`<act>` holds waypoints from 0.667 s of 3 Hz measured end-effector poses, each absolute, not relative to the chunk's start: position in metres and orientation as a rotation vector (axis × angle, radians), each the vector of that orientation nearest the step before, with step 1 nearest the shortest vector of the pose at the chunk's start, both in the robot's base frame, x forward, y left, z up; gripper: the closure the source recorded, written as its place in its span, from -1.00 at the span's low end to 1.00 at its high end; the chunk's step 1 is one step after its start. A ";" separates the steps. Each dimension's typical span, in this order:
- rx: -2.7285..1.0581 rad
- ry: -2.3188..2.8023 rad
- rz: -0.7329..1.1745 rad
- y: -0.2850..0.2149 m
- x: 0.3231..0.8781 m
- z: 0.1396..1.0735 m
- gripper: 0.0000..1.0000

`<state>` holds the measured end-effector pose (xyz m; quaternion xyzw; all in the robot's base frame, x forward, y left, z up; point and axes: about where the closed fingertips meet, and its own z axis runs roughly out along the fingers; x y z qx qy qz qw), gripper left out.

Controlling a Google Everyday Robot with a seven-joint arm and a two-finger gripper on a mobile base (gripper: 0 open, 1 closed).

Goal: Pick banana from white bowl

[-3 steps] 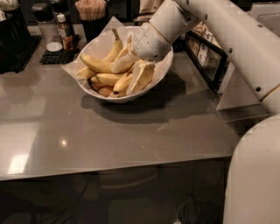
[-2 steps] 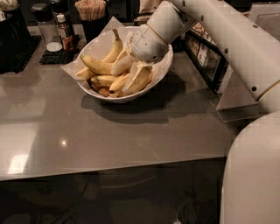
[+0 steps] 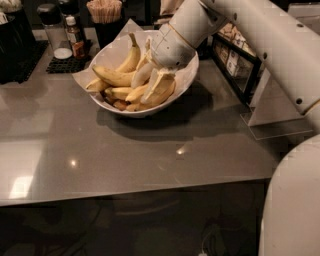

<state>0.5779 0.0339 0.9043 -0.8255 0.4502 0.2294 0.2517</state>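
The white bowl (image 3: 187,82) stands at the back of the grey counter, lined with white paper and holding several yellow bananas. My gripper (image 3: 151,80) reaches down into the bowl's right half from the upper right. It is closed, with its pale fingers (image 3: 141,75) set among the fruit. A thick, gently curved banana (image 3: 156,96) lies right under and between the fingers, along the bowl's right front. A long banana (image 3: 116,77) lies across the left side. A slimmer one with a long stem (image 3: 131,56) leans at the back.
The bowl sits on a grey counter (image 3: 125,160). Behind it at left stand a shaker (image 3: 54,32), a small bottle (image 3: 75,35) and a holder of sticks (image 3: 105,15) on a dark mat. A dark framed stand (image 3: 235,60) is to the bowl's right. My arm (image 3: 270,45) crosses the upper right.
The gripper has closed among the bananas on the bowl's right side. The banana by the fingers has shifted slightly.
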 end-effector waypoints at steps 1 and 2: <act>-2.177 1.301 0.530 0.018 0.576 0.928 1.00; -2.068 1.294 0.464 0.002 0.570 0.971 1.00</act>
